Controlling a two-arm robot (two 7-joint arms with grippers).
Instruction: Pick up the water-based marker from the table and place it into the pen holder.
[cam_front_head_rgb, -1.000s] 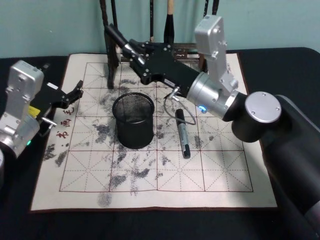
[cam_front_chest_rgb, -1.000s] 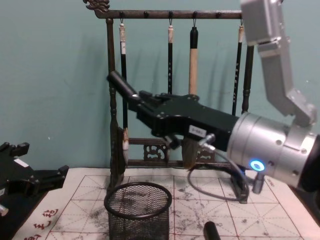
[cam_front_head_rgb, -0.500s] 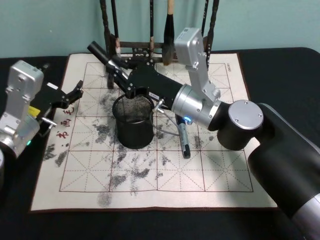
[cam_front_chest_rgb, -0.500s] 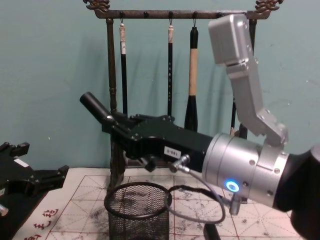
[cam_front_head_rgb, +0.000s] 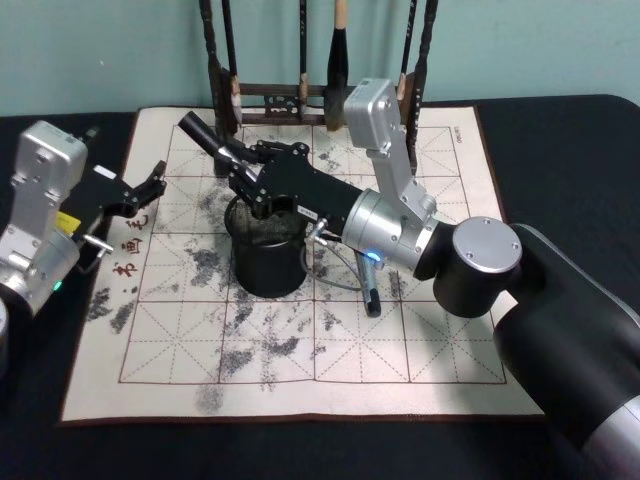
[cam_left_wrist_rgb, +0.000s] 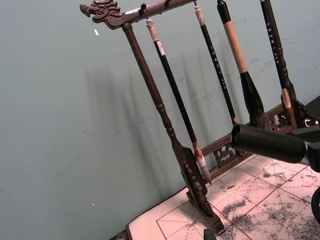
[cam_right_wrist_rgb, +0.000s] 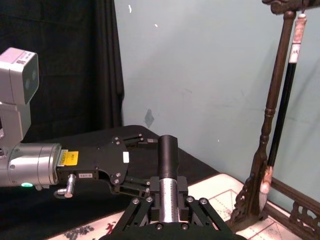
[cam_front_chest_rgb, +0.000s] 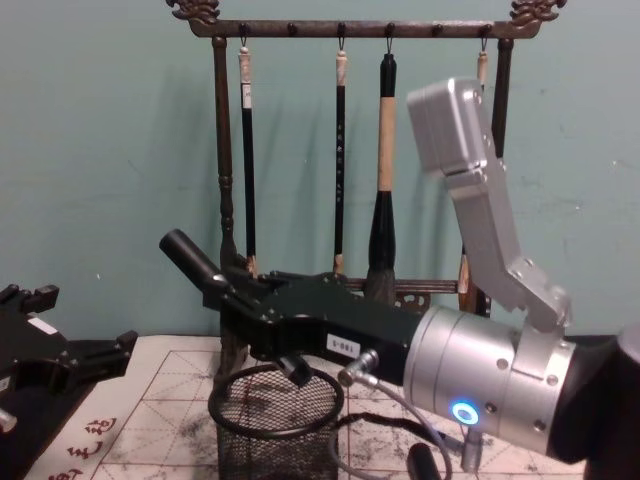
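Black-capped marker (cam_front_head_rgb: 207, 137) pinched in right gripper (cam_front_head_rgb: 243, 166) fingers above pen holder (cam_front_head_rgb: 266, 272); left gripper (cam_front_head_rgb: 153, 185) fingers spread.

Two markers: a raised marker (cam_front_head_rgb: 203, 133) toward 11 o'clock on the mat (cam_front_head_rgb: 400, 345), and a lying marker (cam_front_head_rgb: 371, 298) at 3 o'clock of the pen holder (cam_front_head_rgb: 268, 270). One pen holder. One rack (cam_front_chest_rgb: 340, 28) at 12 o'clock, carrying four brushes (cam_front_chest_rgb: 246, 150). One mat, one table (cam_front_head_rgb: 560, 140). Two grippers: left gripper (cam_front_head_rgb: 150, 187) at 9 o'clock, right gripper (cam_front_head_rgb: 238, 165) at 11.
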